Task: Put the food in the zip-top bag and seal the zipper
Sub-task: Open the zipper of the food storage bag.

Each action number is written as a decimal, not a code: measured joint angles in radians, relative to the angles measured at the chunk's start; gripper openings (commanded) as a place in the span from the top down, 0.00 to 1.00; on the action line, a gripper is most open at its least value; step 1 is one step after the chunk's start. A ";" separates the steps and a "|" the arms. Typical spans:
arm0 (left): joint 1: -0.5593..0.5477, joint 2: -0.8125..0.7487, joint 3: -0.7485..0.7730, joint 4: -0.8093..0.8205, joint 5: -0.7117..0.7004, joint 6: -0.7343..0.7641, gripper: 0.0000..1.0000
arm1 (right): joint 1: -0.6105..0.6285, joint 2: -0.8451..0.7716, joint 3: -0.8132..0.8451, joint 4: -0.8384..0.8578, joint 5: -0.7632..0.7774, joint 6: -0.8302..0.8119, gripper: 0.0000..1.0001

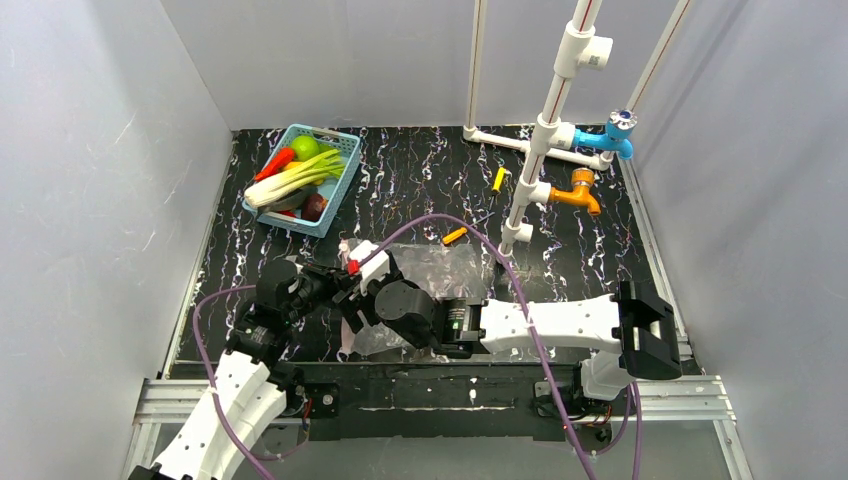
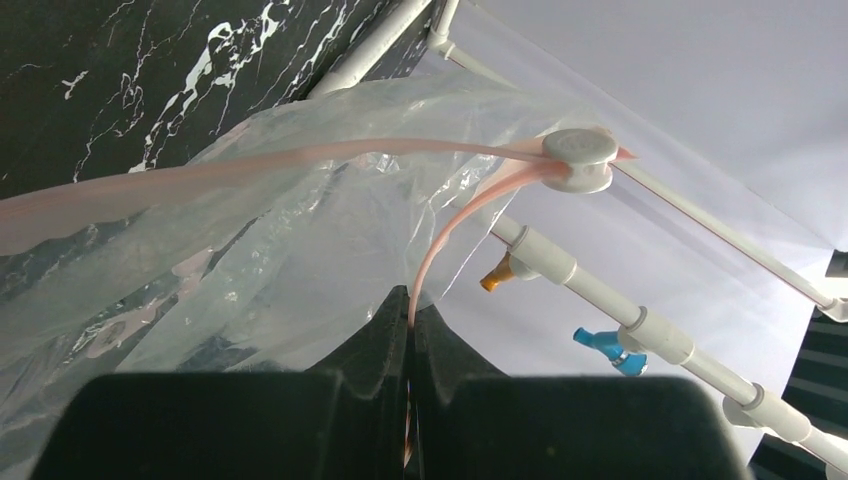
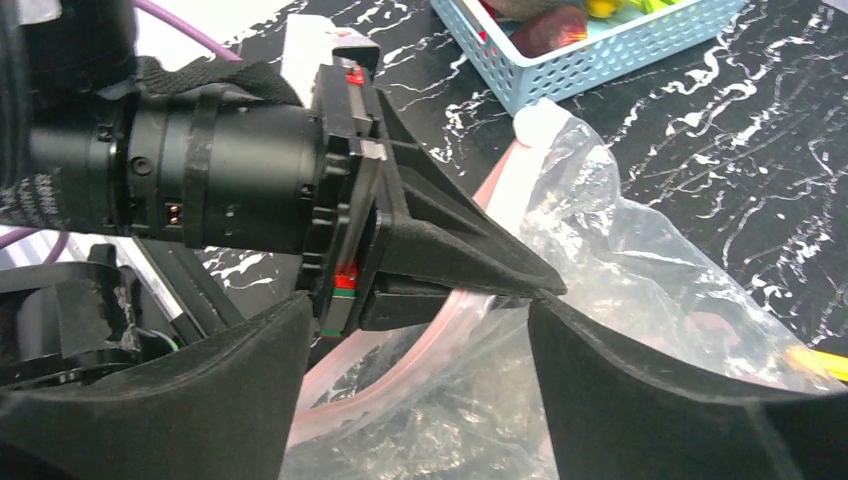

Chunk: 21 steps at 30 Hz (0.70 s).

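Clamping with the left gripper (image 2: 411,305), jaws pressed together on the zipper (image 2: 300,152), pink strip pinched right at the tips. From that pinch, running in one pale band to a white slider (image 2: 580,158) at the far end of the mouth.

Down on the dark marbled table (image 1: 420,180), the zip-top bag (image 1: 445,268), slumped in the middle just ahead of both wrists, with nothing to be seen inside.

Over to the right gripper (image 3: 420,330): fingers wide apart, straddling the nose of the left gripper and the strip it holds, gripping nothing. Hard to tell whether touching plastic or just beside it.

Now the key bit: zipper straight ahead, running away from the right wrist, up through the gap between those open fingers toward the basket side. Looks well set for closing on the free lip beside the left pinch, probably to spread the mouth.

As for the food (image 1: 312,205): all in the blue basket (image 1: 345,185) at far left, close beside the bag, leek (image 1: 295,178) longways across it. Nearer the left arm, though busy holding there.
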 measured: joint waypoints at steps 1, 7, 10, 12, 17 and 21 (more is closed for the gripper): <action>0.000 0.004 0.000 0.002 0.003 -0.002 1.00 | -0.001 -0.001 -0.008 0.010 -0.012 -0.004 0.20; 0.000 0.008 0.012 -0.001 0.016 0.016 1.00 | -0.003 -0.033 -0.131 0.044 -0.088 -0.016 0.17; 0.000 0.016 0.049 -0.041 0.015 0.049 1.00 | -0.003 -0.055 -0.177 0.050 -0.081 -0.016 0.17; 0.000 0.016 0.062 -0.044 0.015 0.057 1.00 | -0.003 -0.056 -0.169 0.054 -0.053 -0.016 0.17; 0.000 0.013 0.064 -0.046 0.019 0.045 1.00 | -0.003 -0.033 -0.113 0.063 -0.025 -0.019 0.19; 0.004 0.007 0.063 -0.035 0.017 0.023 1.00 | -0.001 0.009 -0.060 0.056 0.018 -0.037 0.42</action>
